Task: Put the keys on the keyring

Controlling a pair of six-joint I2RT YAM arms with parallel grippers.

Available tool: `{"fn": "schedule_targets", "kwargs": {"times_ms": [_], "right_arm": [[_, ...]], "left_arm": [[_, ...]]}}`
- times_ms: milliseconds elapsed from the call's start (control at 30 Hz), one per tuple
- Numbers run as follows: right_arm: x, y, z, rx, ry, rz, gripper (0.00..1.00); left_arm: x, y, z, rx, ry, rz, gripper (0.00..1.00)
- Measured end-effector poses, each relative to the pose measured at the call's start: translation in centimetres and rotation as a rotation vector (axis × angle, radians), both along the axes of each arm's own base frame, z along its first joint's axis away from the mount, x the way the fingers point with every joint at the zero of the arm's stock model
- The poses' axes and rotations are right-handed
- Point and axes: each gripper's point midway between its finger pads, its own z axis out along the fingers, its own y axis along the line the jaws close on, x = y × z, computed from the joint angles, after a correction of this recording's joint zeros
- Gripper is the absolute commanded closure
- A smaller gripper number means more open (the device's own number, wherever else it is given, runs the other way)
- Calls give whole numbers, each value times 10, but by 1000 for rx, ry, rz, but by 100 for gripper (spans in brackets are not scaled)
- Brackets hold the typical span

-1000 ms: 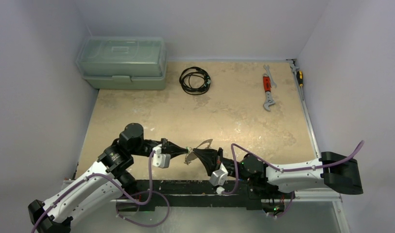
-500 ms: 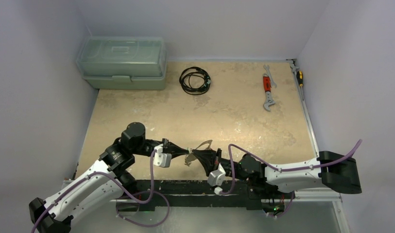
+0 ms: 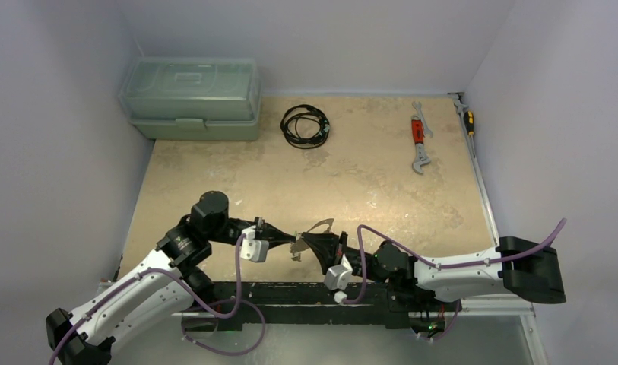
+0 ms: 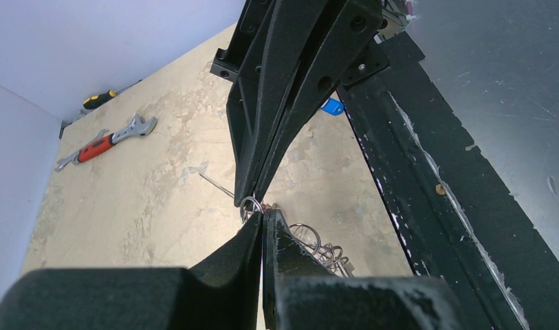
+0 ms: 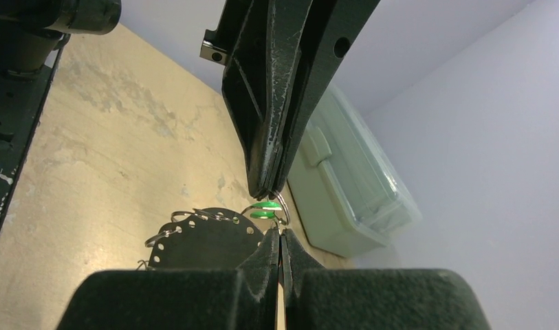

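Note:
My left gripper (image 3: 290,237) and right gripper (image 3: 303,242) meet tip to tip above the table's near edge, both shut. Between the tips is a small silver split ring (image 4: 248,205) carrying two green key heads (image 5: 266,210); both pairs of tips pinch at it. A thin round plate with holes along its rim (image 5: 207,240) hangs beside the right fingers, with several more small rings (image 4: 318,244) on it. It shows as a silvery sliver from above (image 3: 319,225). A silver key (image 3: 296,252) dangles below. I cannot make out a large wire keyring.
A green toolbox (image 3: 191,99) stands at the back left, with a black cable coil (image 3: 305,125) beside it. A red-handled wrench (image 3: 419,141) and a screwdriver (image 3: 468,120) lie at the back right. A blue piece (image 4: 333,106) lies under the right arm. A black rail (image 3: 290,293) runs along the near edge.
Both arms have hardly moved. The tips stay together on the ring, and the grip looks the same.

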Motion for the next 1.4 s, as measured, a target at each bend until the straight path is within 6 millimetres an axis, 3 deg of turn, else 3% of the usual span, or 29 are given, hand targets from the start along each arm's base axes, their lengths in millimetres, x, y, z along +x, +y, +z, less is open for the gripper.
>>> {"fn": "schedule_targets", "kwargs": {"times_ms": [1400], "right_arm": [[-9,-3,16,46,-9,29,100]], "left_arm": [[0,-2,0,6,12,-11,100]]}}
